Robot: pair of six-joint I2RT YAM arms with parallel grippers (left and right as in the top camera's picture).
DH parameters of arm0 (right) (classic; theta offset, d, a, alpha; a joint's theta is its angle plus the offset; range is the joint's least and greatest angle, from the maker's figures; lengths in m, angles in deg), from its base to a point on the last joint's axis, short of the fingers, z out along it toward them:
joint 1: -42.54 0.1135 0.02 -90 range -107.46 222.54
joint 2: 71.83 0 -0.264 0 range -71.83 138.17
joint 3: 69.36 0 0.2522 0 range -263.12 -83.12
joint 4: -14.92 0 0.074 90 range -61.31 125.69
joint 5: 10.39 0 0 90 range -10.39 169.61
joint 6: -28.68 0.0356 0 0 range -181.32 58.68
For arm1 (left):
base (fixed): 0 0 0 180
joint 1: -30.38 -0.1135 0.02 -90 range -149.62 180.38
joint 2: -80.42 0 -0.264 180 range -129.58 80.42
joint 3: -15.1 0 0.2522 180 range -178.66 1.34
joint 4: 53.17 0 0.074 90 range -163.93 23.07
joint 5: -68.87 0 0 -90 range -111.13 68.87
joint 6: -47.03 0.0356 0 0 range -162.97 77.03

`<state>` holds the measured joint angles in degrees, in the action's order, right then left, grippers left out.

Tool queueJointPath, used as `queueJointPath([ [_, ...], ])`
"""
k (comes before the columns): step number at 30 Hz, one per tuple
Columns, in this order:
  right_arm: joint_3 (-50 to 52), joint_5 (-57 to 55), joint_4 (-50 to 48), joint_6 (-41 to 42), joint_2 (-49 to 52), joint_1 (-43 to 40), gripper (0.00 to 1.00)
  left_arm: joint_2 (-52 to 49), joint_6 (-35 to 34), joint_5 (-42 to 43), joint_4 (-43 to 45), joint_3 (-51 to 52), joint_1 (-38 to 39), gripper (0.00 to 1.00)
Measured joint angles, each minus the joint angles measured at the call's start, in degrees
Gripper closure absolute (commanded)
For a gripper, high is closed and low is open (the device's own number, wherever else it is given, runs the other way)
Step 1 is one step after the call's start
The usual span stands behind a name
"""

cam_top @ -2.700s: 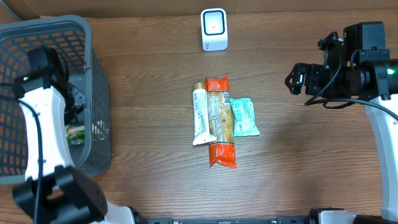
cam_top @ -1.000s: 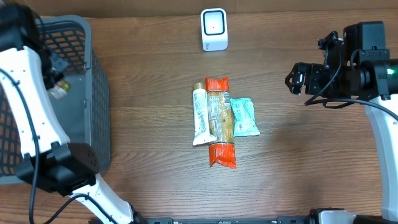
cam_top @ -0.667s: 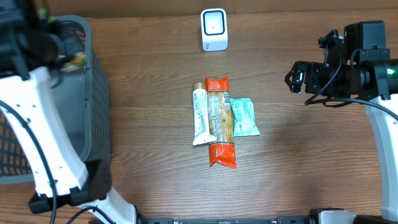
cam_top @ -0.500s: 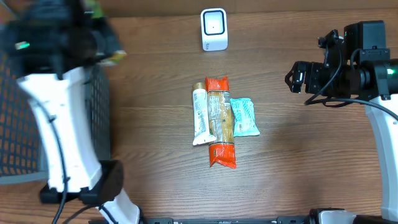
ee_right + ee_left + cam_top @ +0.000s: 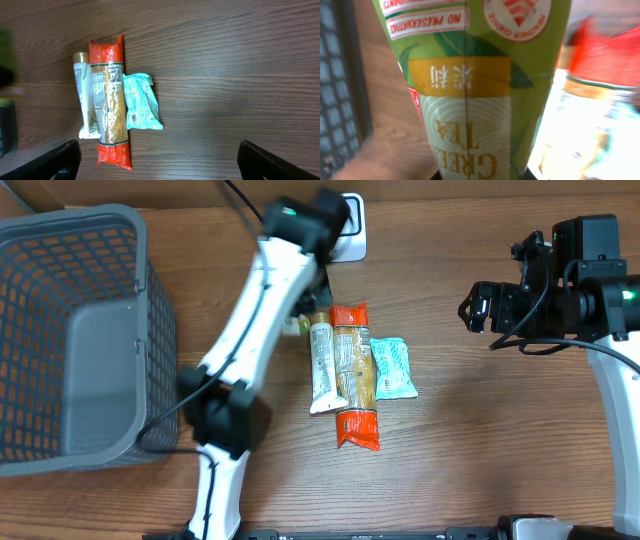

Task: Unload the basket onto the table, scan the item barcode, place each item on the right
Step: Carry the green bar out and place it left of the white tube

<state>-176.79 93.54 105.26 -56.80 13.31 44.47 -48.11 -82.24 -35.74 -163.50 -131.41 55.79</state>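
I am clenching my left gripper (image 5: 312, 292) on the green tea packet (image 5: 480, 90) — green, leaf-printed, with a yellow band and the words "NO PRESERVATIVES" — holding it at the table's far middle, just beside the white scanner (image 5: 353, 238). My right gripper (image 5: 472, 308) is hanging wide open at the right.

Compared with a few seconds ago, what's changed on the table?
The left gripper, shut on the green tea packet, lifted out of the basket and swung right toward the scanner. The right gripper, open, the basket, the scanner and the row of packets mid-table stayed put.
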Motion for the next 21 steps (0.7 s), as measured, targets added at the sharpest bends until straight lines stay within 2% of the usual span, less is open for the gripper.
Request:
queueJointPath([
  [6,0.0,0.02,-0.04,-0.02,0.0,0.0,0.0,-8.07,-10.01,-1.53,0.2,7.1,1.42,0.96],
  [11,0.0,0.0,-0.02,-0.02,0.0,0.0,0.0,-12.17,-13.84,-0.7,0.13,9.84,1.53,0.95],
  [12,0.0,0.0,-0.02,-0.04,0.0,0.0,0.0,-12.83,-13.9,-0.35,0.26,9.9,1.53,0.92],
  [17,0.0,0.0,-0.07,-0.02,0.0,0.0,0.0,-13.75,-7.26,2.62,2.71,10.1,1.55,0.96],
  [21,0.0,0.02,-0.09,-0.02,0.0,0.0,0.0,-13.73,-1.38,3.67,0.52,8.66,1.51,0.96],
])
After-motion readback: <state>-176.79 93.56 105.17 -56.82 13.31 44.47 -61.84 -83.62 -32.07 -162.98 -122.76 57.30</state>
